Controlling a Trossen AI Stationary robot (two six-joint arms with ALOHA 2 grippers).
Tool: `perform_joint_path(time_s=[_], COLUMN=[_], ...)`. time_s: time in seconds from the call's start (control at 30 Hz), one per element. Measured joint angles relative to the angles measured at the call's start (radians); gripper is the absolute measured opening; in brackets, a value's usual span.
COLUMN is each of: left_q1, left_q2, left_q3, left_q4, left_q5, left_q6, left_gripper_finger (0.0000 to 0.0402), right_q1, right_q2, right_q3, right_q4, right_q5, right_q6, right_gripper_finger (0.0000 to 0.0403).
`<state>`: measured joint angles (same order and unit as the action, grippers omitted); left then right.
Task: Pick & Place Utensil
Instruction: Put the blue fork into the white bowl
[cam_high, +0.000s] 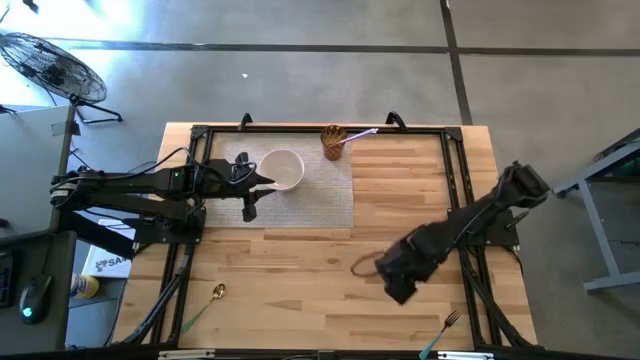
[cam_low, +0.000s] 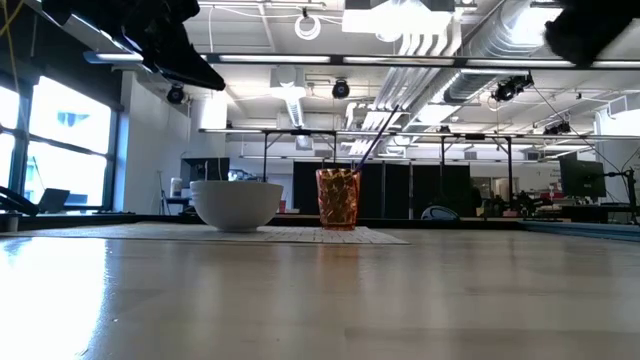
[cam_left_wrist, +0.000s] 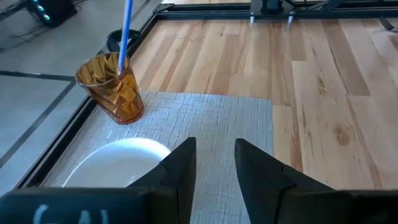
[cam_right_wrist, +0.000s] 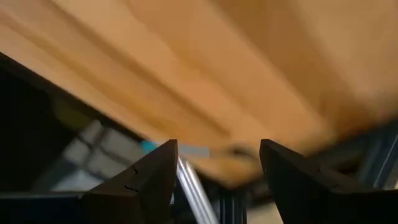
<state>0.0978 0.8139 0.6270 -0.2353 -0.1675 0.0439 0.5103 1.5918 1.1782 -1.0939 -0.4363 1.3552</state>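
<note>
The left claw (cam_high: 262, 181) is hanging over the grey placemat (cam_high: 315, 195) beside the white bowl (cam_high: 282, 168), its fingers slightly apart and holding nothing. The right claw (cam_high: 415, 286) is hovering above the tabletop (cam_high: 300, 280) toward the near right, partly open and empty. An amber cup (cam_high: 332, 140) is holding one utensil (cam_high: 358, 136). A spoon (cam_high: 203, 304) and fork (cam_high: 441, 332) are lying at the near edge.

A standing fan (cam_high: 52, 66) sits on the grey floor off the table's far left corner, a computer mouse (cam_high: 35, 297) glows on the desk beside a yellow-capped bottle (cam_high: 84, 287), and office monitors (cam_low: 583, 180) line the room behind.
</note>
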Motion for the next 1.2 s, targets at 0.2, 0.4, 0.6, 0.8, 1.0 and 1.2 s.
perform_joint_path(time_s=[0.2, 0.4, 0.6, 0.8, 1.0, 1.2], left_q1=[0.000, 0.000, 0.000, 0.000, 0.000, 0.000], left_q2=[0.000, 0.000, 0.000, 0.000, 0.000, 0.000], left_q3=[0.000, 0.000, 0.000, 0.000, 0.000, 0.000], left_q4=[0.001, 0.001, 0.001, 0.004, 0.003, 0.002], left_q5=[-0.002, -0.002, -0.004, -0.052, -0.060, -0.063], left_q6=[0.003, 0.003, 0.003, 0.003, 0.004, 0.004], left_gripper_finger=[0.0108, 0.0108, 0.0108, 0.0108, 0.0108, 0.0108], right_q1=[0.096, 0.178, 0.265, 0.309, 0.339, 0.363], right_q2=[0.055, 0.056, 0.056, 0.056, 0.056, 0.056], right_q3=[-0.065, -0.177, -0.296, -0.383, -0.460, -0.490], right_q4=[0.043, 0.242, 0.565, 0.777, 0.931, 0.932], right_q5=[-0.187, -0.227, -0.270, -0.328, -0.325, -0.316], right_q6=[0.124, 0.258, 0.518, 0.701, 0.766, 0.764], right_gripper_finger=[0.0222, 0.0222, 0.0222, 0.0222, 0.0222, 0.0222])
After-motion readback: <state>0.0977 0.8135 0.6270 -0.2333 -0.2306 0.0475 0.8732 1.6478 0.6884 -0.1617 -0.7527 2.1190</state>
